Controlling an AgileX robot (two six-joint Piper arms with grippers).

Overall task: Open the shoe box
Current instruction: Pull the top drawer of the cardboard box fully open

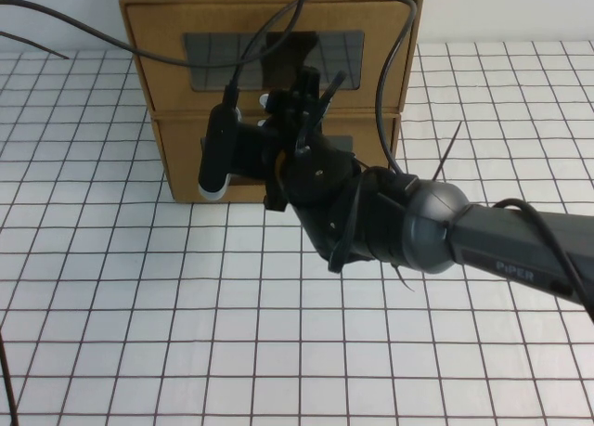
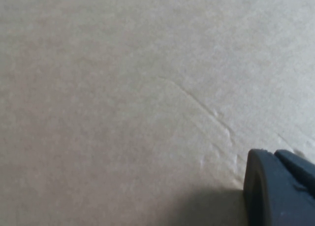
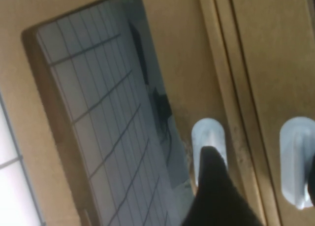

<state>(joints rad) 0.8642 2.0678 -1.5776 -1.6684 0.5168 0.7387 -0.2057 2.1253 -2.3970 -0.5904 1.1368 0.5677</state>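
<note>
The brown cardboard shoe box (image 1: 158, 36) at the far side of the white gridded table (image 1: 186, 305) looked light, stiff yet dentable, best taken by its front lip, where the right gripper (image 3: 253, 154) hovered wide open and empty, while the left gripper (image 2: 280, 186), its state untellable, sat close against bare cardboard.

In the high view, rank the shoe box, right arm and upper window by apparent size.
Largest: shoe box.
Next: right arm, nearer camera, so unsure.
Smallest: upper window.
Also, right gripper is open at box front; left gripper close to cardboard.

Closed brown cardboard shoe box (image 1: 158, 45), windowed front
</note>
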